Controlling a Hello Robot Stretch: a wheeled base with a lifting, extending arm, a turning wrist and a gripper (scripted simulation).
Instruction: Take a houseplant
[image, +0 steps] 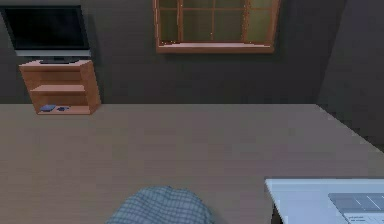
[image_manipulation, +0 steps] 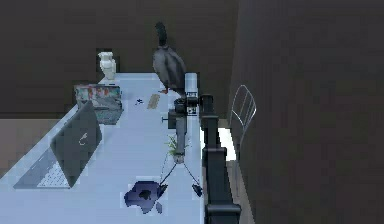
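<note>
Dark walls (image: 120, 70) and a tan floor (image: 150, 140) across the forward view. In the arm side view, a long pale table (image_manipulation: 130, 135), running up the middle toward another dark wall. High on the forward view's wall, a wood-framed window (image: 215, 25). At the top left, a dark television (image: 48, 28), just above a low wooden shelf unit (image: 60, 87). At the bottom right, a pale tabletop corner (image: 310, 195); at the bottom edge, a rounded blue-checked shape (image: 160, 208). Rising from the arm side view's bottom edge, the dark arm (image_manipulation: 215, 175), along the table's right side. On the table's left part, a grey laptop (image_manipulation: 78, 140), lid up. Beyond the table's right edge, a white chair (image_manipulation: 241, 105). At the far end, a tall dark bird-like figure (image_manipulation: 168, 62). Left of it, a small white bust (image_manipulation: 107, 65) with a flat box (image_manipulation: 97, 93) in front. Near the bottom, a crumpled blue thing (image_manipulation: 148, 195). Left of the arm's white squares, the gripper (image_manipulation: 178, 160), over the tabletop; holding anything or not, cannot tell. At the fingers, a small greenish sprig (image_manipulation: 175, 147), plant-like in colour; touching or apart, unclear.
</note>
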